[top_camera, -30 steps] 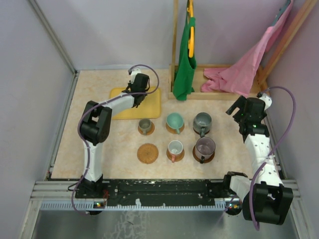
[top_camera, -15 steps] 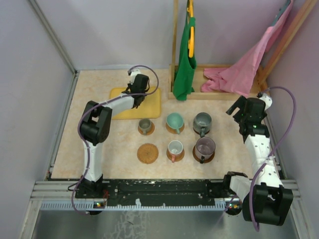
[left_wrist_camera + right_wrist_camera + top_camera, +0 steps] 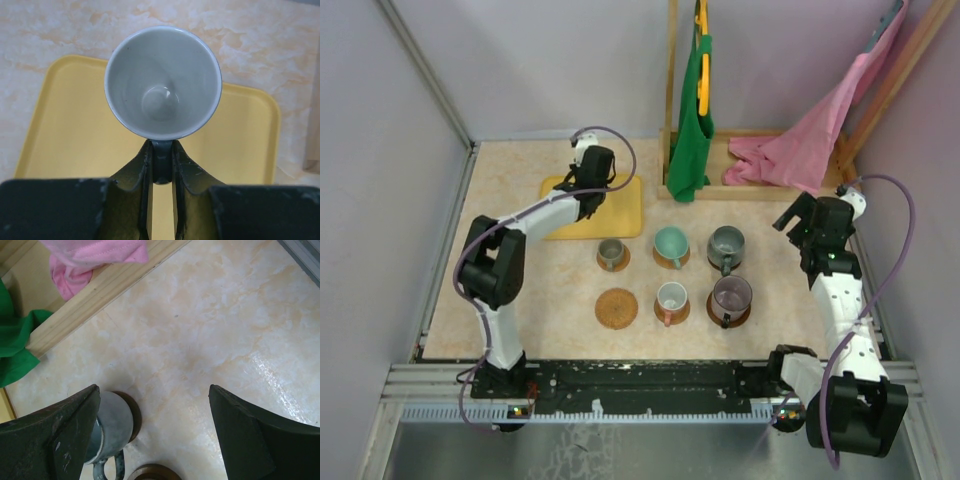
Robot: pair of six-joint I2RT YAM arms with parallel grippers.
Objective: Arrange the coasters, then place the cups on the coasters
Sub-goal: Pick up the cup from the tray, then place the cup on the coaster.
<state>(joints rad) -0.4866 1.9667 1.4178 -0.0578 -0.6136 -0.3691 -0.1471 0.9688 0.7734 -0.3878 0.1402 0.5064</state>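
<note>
Lab booth: plain lilac walls [image 3: 540,70], alu rail [image 3: 405,385] w/ left arm [image 3: 495,270] & right arm [image 3: 840,295] bolted on.

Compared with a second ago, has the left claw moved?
Yes. The left claw, gripping a cup by its handle, shifted slightly left across the yellow tray.

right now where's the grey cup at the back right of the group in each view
top external: grey cup at the right end of the back row of cups, right of the teal one.
left wrist: not in it.
right wrist: bottom left, partly cut off by the edge of the picture.
shared landmark: the pink cloth, seen behind the cup from above and at the top left of the right wrist view.
</note>
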